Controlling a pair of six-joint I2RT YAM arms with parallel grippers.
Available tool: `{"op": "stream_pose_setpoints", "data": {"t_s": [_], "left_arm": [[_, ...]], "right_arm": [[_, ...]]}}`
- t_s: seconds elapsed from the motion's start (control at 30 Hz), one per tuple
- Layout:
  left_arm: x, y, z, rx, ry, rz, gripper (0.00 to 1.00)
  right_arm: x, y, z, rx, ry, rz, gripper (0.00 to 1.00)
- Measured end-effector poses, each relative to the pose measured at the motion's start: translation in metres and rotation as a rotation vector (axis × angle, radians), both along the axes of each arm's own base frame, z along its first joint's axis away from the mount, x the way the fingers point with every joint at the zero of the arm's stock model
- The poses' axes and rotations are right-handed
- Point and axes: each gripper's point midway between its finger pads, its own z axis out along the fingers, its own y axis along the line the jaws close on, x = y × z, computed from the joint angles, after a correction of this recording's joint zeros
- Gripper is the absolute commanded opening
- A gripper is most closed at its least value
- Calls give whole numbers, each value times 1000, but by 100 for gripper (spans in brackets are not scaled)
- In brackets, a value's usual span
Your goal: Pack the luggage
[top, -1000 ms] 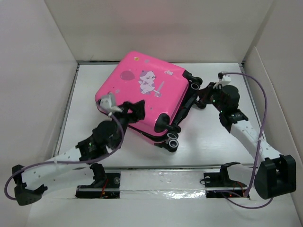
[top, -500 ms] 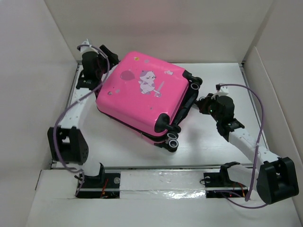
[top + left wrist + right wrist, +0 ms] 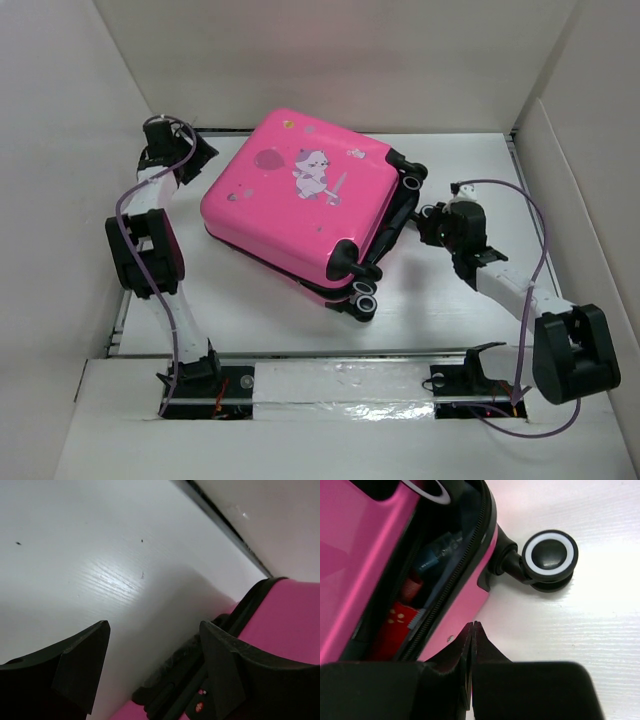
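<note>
The right fingers (image 3: 460,652) are pressed together and empty beside a wheel (image 3: 550,556) of the pink luggage (image 3: 295,205), which lies on the white surface (image 3: 260,310) with its lid a crack open, showing a red thing with dots (image 3: 395,625) and a blue thing (image 3: 432,556) inside, and the left fingers (image 3: 80,662) are spread apart and empty by its far corner.

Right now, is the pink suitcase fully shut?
Not fully shut. Beside the wheel the suitcase shells gape, and a red item shows in the gap.
</note>
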Motion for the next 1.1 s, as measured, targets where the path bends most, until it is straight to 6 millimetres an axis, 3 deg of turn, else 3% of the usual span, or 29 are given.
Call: {"op": "stream_pose_setpoints", "data": {"t_s": [0.23,0.4,0.47,0.6,0.73,0.93,1.03,1.1], "left_arm": [[-4,-43,-51,-79,54,-75,69],[-6,-47,-65,-163,-3,-13,68],[-9,-53,-62,-184,-47,8,68],[-33,-78,-53,-204,-126,44,67],[-58,-99,-27,-195,-248,52,65],[-119,-88,-16,-161,-335,181,65],[-149,-92,-2,-153,-394,198,63],[-169,-95,5,-143,-430,194,63]], "right_arm": [[5,-3,-26,-24,70,-20,0],[25,3,-45,-40,130,-20,0],[39,9,-49,-47,139,-10,0],[63,6,-55,-100,167,-20,1],[87,4,-49,-181,190,0,5],[132,20,-46,-252,214,122,16],[161,34,-44,-275,210,215,20],[178,43,-42,-283,202,267,29]]}}
